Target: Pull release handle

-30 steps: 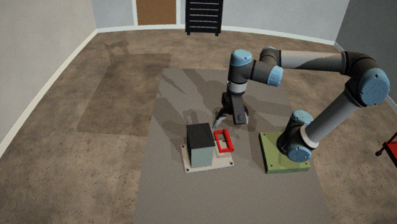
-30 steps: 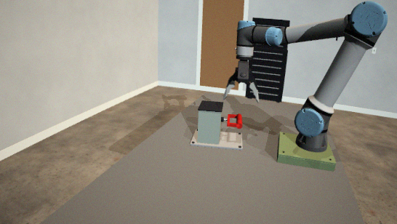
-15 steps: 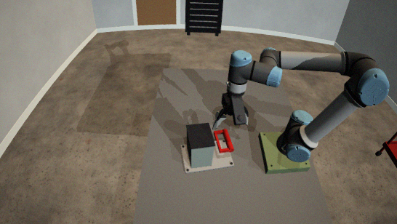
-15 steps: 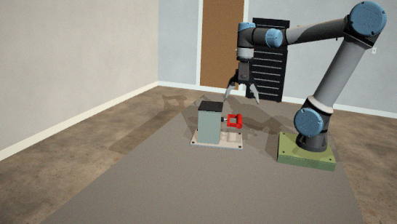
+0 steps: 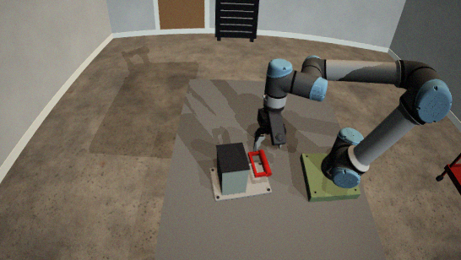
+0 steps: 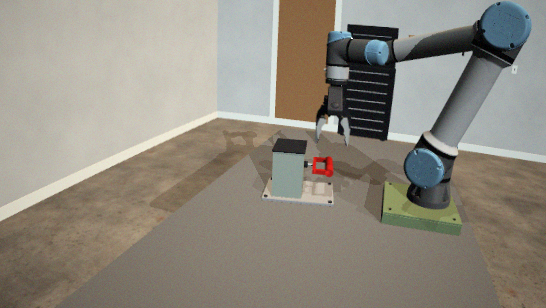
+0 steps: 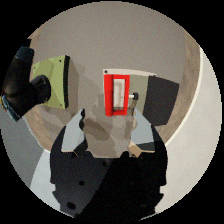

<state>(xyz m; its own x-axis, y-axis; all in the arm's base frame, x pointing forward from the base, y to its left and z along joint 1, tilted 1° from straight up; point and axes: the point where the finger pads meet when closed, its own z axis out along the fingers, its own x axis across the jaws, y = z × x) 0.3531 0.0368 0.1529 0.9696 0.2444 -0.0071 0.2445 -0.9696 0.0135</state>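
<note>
The red release handle (image 5: 255, 153) (image 6: 321, 165) (image 7: 106, 95) is a rectangular loop that sticks out sideways from a grey box with a black top (image 5: 232, 169) (image 6: 288, 172) (image 7: 160, 97). The box stands on a pale baseplate (image 5: 263, 188) (image 6: 322, 194) on the grey mat. A short rod joins handle and box. My gripper (image 5: 270, 143) (image 6: 332, 140) (image 7: 108, 108) hangs in the air above and slightly behind the handle, pointing down. Its fingers stand apart with nothing between them, and they touch nothing.
The arm's green mounting plate (image 5: 312, 179) (image 6: 400, 212) (image 7: 50, 75) lies to the right of the baseplate. A black rack (image 5: 236, 17) (image 6: 370, 100) stands at the back wall beside a brown door. A red cart (image 5: 453, 170) shows at the right edge.
</note>
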